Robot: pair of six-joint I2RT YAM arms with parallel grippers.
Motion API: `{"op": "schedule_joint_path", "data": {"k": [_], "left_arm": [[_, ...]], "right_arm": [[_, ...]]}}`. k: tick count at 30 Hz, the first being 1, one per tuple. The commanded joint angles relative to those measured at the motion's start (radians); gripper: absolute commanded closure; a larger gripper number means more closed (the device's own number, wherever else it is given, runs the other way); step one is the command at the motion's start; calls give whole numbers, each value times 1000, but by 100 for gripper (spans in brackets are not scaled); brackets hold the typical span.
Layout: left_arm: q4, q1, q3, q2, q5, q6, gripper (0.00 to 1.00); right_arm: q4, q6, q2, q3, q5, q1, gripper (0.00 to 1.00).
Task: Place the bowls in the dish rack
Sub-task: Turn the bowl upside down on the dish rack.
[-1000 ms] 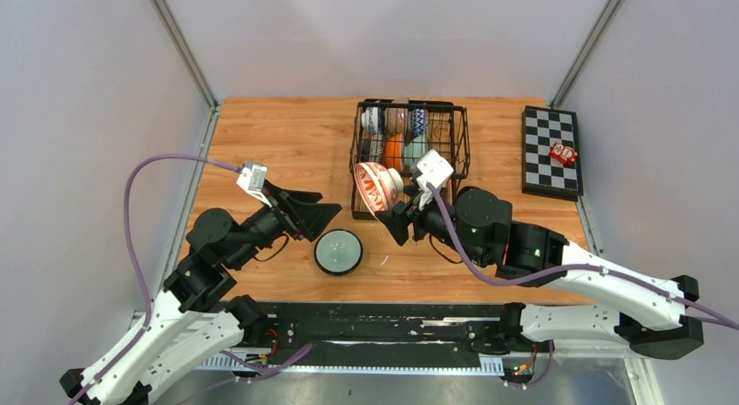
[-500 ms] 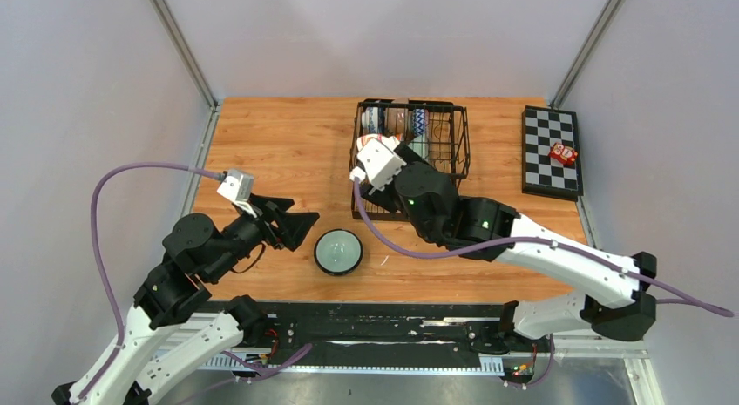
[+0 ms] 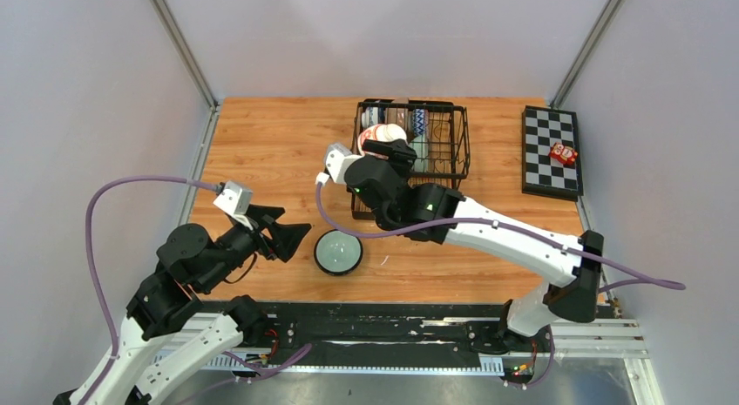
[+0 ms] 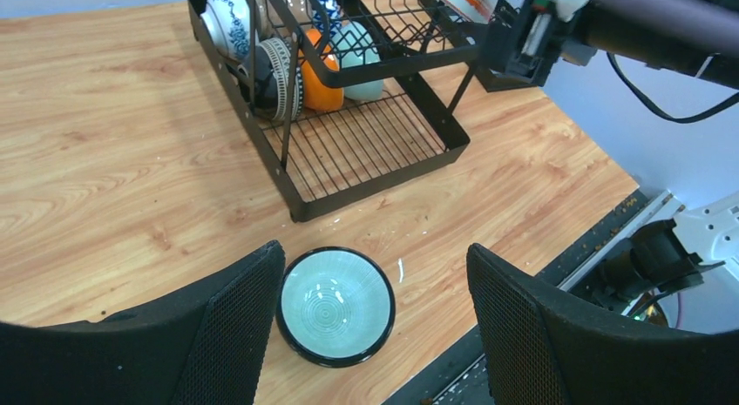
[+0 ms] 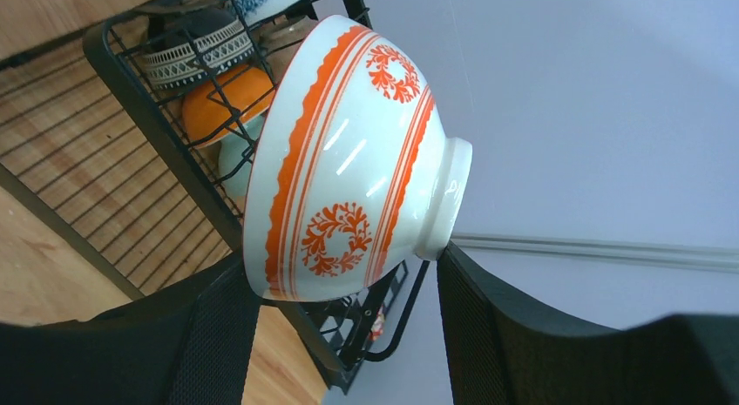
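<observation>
My right gripper (image 3: 386, 149) (image 5: 342, 267) is shut on a white bowl with orange-red wreaths and bands (image 3: 380, 136) (image 5: 353, 161). It holds the bowl on its side above the left part of the black wire dish rack (image 3: 456, 155) (image 4: 375, 152) (image 5: 131, 83). Several bowls stand on edge in the rack: blue-and-white (image 4: 228, 22), dark banded (image 4: 277, 71), orange (image 4: 319, 83) and pale green (image 4: 359, 52). A pale green bowl with a dark rim (image 3: 338, 252) (image 4: 335, 305) sits upright on the table. My left gripper (image 3: 291, 234) (image 4: 375, 322) hangs open just left of and above it, not touching.
A black-and-white checkered board (image 3: 551, 135) lies at the right edge of the wooden table (image 3: 270, 152), with a small red object (image 3: 563, 153) on it. The rack's flat front grid (image 4: 366, 148) holds nothing. The black rail (image 3: 383, 327) runs along the near edge.
My right arm swung the orange-patterned bowl from the rack's front left corner back over the rack's left side. My left arm drew back a little to the left.
</observation>
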Motion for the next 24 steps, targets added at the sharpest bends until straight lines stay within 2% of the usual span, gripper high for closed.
{"op": "schedule_joint_path", "data": {"k": [1,5,13,24], "left_arm": [[-14,-5,-35,-26,5,33,22],[9,-5,-60,-29,23,33,22],[24,-5,-108,-49,21,46,22],[18,-5,-134,-68,13,53,22]], "right_arm": [[-48,-124,47,52,91,-16,98],[-157,-120,101,110,66,-30,98],[-246,-104,149,162,21,-63,98],[-297,-75,207,183,-19,-78,98]]}}
